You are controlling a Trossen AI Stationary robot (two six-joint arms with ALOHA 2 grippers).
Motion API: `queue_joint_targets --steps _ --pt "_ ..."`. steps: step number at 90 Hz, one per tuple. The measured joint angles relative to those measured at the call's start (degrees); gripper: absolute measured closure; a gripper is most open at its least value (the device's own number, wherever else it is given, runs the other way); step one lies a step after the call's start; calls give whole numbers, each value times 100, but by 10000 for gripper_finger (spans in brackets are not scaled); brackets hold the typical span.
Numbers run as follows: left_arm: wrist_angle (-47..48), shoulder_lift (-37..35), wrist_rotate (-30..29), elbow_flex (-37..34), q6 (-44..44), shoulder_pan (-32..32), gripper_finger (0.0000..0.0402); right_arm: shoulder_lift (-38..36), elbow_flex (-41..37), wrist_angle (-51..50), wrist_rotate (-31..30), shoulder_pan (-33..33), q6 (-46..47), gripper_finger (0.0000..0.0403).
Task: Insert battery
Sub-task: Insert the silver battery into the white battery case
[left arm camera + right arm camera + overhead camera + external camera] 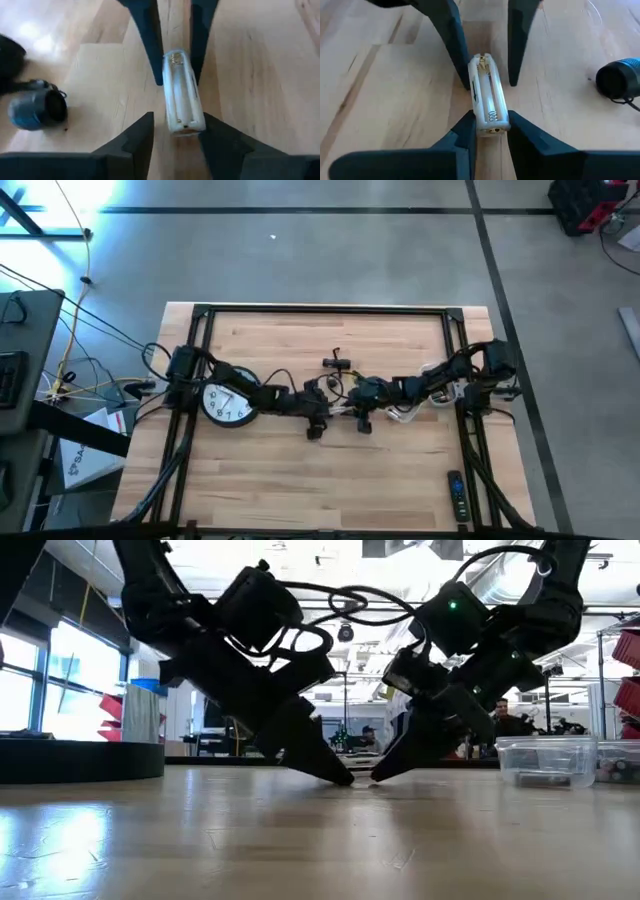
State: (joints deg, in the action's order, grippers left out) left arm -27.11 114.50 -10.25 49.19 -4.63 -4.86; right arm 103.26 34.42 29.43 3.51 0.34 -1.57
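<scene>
Translucent-white plastic battery holder [487, 102] lies flat on the wooden table [400, 480] at centre, w/ both grippers tipped down onto it from opposite ends. Left gripper [174, 131] straddles one end of the holder, fingers [135, 142] parted just wider than the case and close against its sides; right gripper [489, 125] brackets the other end, fingers [462, 135] hard up to the plastic. Only the right pair looks fully clamped; firm contact on the left can't be confirmed from the wrist views. Holder's bay faces up, spring coils and metal contacts visible, apparently no cell inside.

Key relation: the holder's long axis runs straight along the line between the two grippers, i.e. roughly left-right in the high view, so each arm looks down the length of the case w/ the other arm's fingertips at the far end. Both arms equally near.

A dark cylindrical item w/ a cord, likely a small flashlight [620, 77], rests on the table just off to one side. No loose battery identifiable. Clock [228, 402] sits under the left arm; remote [455, 490] near the front-right edge.

Judgement: holder is being steadied; insertion not yet done.
</scene>
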Motion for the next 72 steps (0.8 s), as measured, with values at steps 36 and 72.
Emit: queue_joint_targets --steps 36,72 --pt "-898 13 272 -444 -465 78 252 -2 -1 -82 -77 1 -47 344" --pt "-1166 20 224 -532 -388 73 254 -2 -1 -87 -88 2 -43 344"
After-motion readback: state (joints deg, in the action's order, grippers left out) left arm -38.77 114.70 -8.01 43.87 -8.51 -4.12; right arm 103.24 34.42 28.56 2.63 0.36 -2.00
